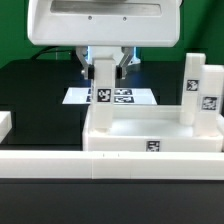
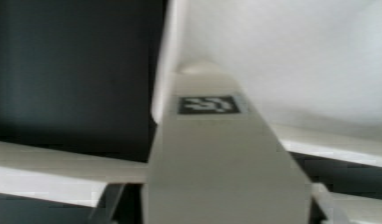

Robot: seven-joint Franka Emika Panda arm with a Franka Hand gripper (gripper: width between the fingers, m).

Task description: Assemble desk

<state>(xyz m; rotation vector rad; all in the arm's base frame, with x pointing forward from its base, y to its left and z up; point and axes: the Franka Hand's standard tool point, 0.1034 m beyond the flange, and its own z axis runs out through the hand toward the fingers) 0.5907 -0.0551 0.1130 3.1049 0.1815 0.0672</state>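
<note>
Desk top (image 1: 150,128): white rimmed tray, lying flat on the black table (image 1: 30,85), near the front, against the long low white rail (image 1: 60,160); one square tag shows on its front wall.
Leg, held (image 1: 103,78): white tagged block, upright, between the gripper's fingers, its lower end at the top's front rim towards the exterior view's left; whether it touches the rim I cannot tell.
Leg, wrist view (image 2: 209,140): same block fills the middle, tag facing the camera.
Legs, standing (image 1: 200,92): two white tagged blocks, upright on the top at the exterior view's right, just beside each other.
Gripper (image 1: 103,72): pointing down from the white arm housing, fingers closed on the held leg.
Marker board (image 1: 135,97): flat white sheet of tags, on the table behind the top.
</note>
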